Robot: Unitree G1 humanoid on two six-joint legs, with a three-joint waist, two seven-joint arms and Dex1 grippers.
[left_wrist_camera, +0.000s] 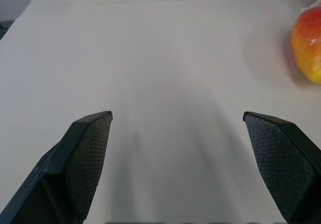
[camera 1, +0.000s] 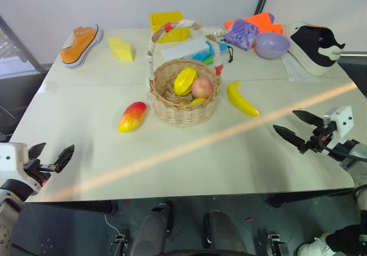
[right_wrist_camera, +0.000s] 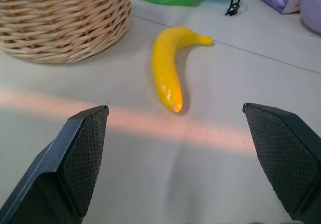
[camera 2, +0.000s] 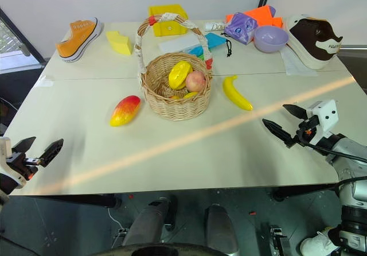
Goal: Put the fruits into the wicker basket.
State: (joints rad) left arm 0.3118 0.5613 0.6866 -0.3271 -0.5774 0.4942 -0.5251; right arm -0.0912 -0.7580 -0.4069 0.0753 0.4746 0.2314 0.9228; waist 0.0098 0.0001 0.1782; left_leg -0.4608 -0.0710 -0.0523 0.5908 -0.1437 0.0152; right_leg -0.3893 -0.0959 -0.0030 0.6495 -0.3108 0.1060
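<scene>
Wicker basket (camera 1: 184, 95) sits mid-table toward the far edge, holding a yellow lemon-like fruit (camera 1: 185, 80) and a pink-red apple (camera 1: 202, 87); the mango (camera 1: 132, 116) lies on the table (camera 1: 172, 152) just beside the basket on its left, the banana (camera 1: 241, 99) just beside it on the right. Left gripper (camera 1: 51, 158) hangs at the near left corner and right gripper (camera 1: 298, 128) at the near right edge, both with fingers spread wide and holding nothing. Writing on the white box (camera 2: 215, 26) behind the basket and on the dark shoe (camera 2: 312, 41) at the far right corner is too small to read.
</scene>
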